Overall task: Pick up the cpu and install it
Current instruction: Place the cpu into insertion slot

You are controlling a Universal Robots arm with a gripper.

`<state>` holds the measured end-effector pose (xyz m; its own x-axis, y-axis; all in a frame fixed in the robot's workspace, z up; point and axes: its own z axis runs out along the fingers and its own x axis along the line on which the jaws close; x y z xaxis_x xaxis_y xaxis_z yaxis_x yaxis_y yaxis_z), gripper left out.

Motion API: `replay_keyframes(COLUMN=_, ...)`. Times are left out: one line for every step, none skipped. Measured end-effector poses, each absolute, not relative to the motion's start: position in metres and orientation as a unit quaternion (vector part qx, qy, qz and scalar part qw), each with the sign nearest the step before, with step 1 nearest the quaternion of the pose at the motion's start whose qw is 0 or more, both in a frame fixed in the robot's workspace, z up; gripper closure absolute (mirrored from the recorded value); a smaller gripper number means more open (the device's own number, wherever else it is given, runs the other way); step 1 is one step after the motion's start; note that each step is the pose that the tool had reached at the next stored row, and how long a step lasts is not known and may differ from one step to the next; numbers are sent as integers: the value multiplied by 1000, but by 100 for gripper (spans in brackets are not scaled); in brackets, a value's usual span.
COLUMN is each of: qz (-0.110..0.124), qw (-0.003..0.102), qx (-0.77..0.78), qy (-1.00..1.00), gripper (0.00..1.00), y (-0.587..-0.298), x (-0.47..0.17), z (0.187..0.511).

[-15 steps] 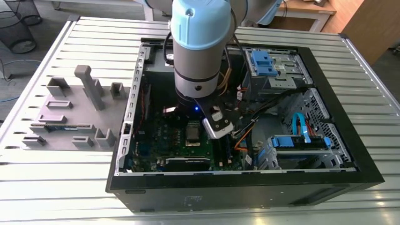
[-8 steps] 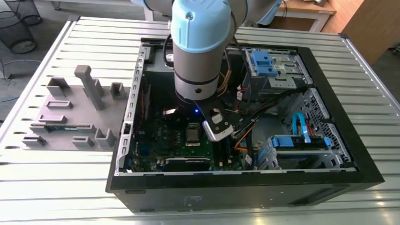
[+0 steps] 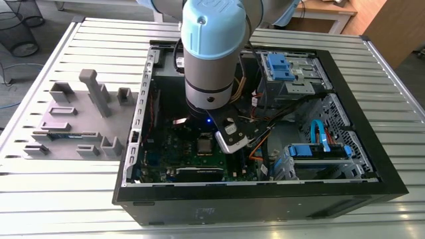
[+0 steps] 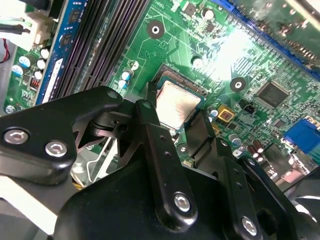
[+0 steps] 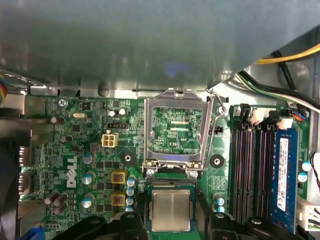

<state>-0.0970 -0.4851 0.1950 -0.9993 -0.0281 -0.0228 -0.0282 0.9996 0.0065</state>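
Observation:
The cpu [image 4: 177, 102], a flat silver square with a thin pale rim, is held just over the socket on the green motherboard [image 4: 250, 60]; it shows in both wrist views [image 5: 171, 210]. The socket's metal lid [image 5: 175, 125] stands swung open beyond it. My gripper [image 4: 175, 117] hangs right over the chip, one black finger [image 4: 150, 135] on each side. The fingers [image 5: 135, 225] sit about as wide apart as the chip, so the gripper is closed on it. In the exterior view my arm [image 3: 209, 59] reaches down into the open computer case [image 3: 371, 164].
Black memory slots and a blue memory stick [image 5: 282, 170] run beside the socket. Loose cables [image 5: 280, 90] hang near the case wall. Blue drive brackets [image 3: 285, 67] stand at the case's far end. A grey parts fixture [image 3: 73, 119] sits at the exterior view's left.

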Motion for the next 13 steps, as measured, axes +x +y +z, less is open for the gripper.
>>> replay_keyframes(qz=3, qw=11, qx=-13, qy=1000, gripper=53, y=-486, x=-97, z=195)
replay_keyframes(qz=4, qw=11, qx=-10, qy=1000, gripper=53, y=-486, x=-97, z=194)
replay_keyframes(qz=3, qw=11, qx=-8, qy=1000, gripper=53, y=-486, x=-97, z=194)
replay_keyframes(qz=3, qw=11, qx=-5, qy=1000, gripper=53, y=-486, x=-97, z=193)
replay_keyframes(qz=3, qw=11, qx=-4, qy=1000, gripper=53, y=-486, x=-97, z=193)
replay_keyframes(qz=3, qw=11, qx=-3, qy=1000, gripper=53, y=-486, x=-97, z=192)
replay_keyframes(qz=3, qw=11, qx=-2, qy=1000, gripper=53, y=-486, x=-97, z=192)
replay_keyframes(qz=3, qw=11, qx=-1, qy=1000, gripper=53, y=-486, x=-97, z=192)
replay_keyframes(qz=3, qw=11, qx=-1, qy=1000, gripper=53, y=-486, x=-97, z=192)
replay_keyframes(qz=3, qw=11, qx=-1, qy=1000, gripper=53, y=-486, x=-97, z=192)
replay_keyframes(qz=3, qw=11, qx=-1, qy=1000, gripper=53, y=-486, x=-96, z=192)
replay_keyframes(qz=3, qw=11, qx=-1, qy=1000, gripper=53, y=-486, x=-96, z=192)
replay_keyframes(qz=3, qw=11, qx=-1, qy=1000, gripper=53, y=-486, x=-96, z=192)
